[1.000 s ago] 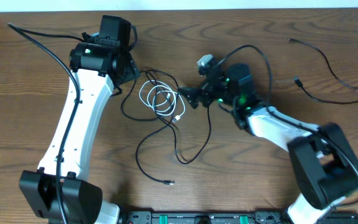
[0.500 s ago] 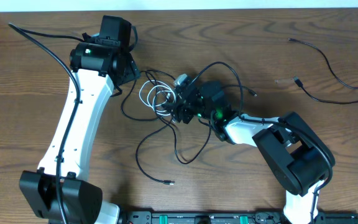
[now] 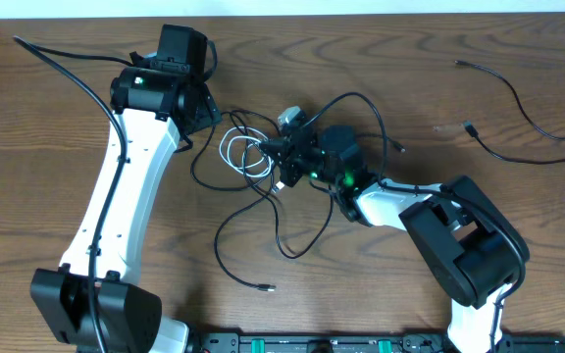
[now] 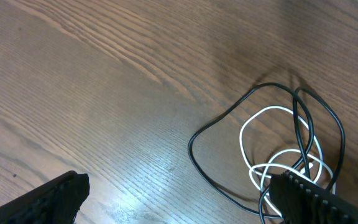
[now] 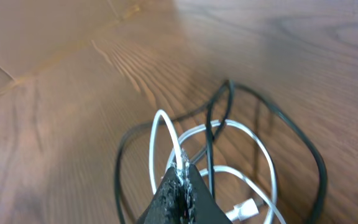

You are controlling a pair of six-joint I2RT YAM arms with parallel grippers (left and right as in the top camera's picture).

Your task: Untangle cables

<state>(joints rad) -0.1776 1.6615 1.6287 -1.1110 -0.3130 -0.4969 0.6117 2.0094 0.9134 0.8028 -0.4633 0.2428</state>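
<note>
Left pincer (image 4: 179, 183): jaws spread wide, nothing between them, bare table (image 4: 104, 93) beneath. White cord (image 4: 272, 111) coiled just ahead and to right of it. Black cord (image 4: 191, 146) loops around and through the coils.

Right pincer (image 5: 182, 179): jaws pressed together, white loop nipped at tips. Black strand just beside tips, possibly caught too; view blurred. Rest of tangle fans out ahead of tips.

Second black cord (image 3: 518, 101): well behind right pincer, apart from tangle.

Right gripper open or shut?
Shut. In the wrist view the right gripper has its jaws together, pinching the white cable at the tip.
</note>
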